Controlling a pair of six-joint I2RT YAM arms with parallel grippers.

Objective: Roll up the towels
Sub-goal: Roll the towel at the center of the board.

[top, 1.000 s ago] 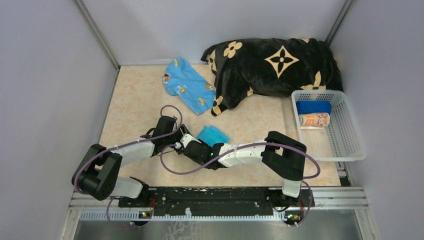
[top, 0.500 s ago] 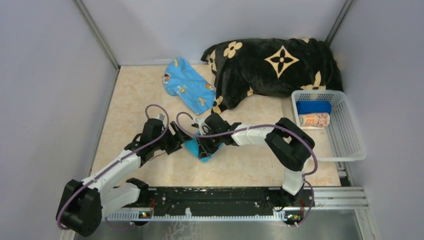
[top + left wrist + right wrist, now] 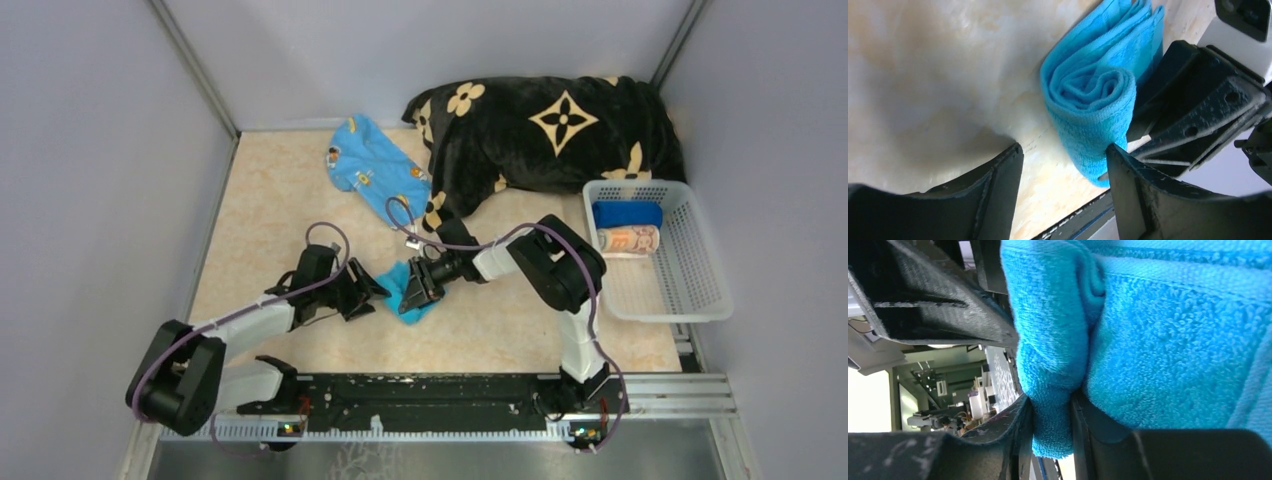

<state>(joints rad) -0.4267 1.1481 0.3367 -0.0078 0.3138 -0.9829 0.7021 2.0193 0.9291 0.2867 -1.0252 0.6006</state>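
We see the small turquoise terry towel (image 3: pixel 403 298) lying partly rolled on the beige marbled bench (image 3: pixel 270 200), in front of the big black plush blanket with tan flowers (image 3: pixel 540 130) and well apart from it. Our right hand (image 3: pixel 1052 410) is clenched on a fold of this towel, while our left hand (image 3: pixel 1064 150) is released, its fingers spread just beside the rolled end. The light blue cartoon-print towel (image 3: pixel 375 175) lies flat against the blanket's left edge.
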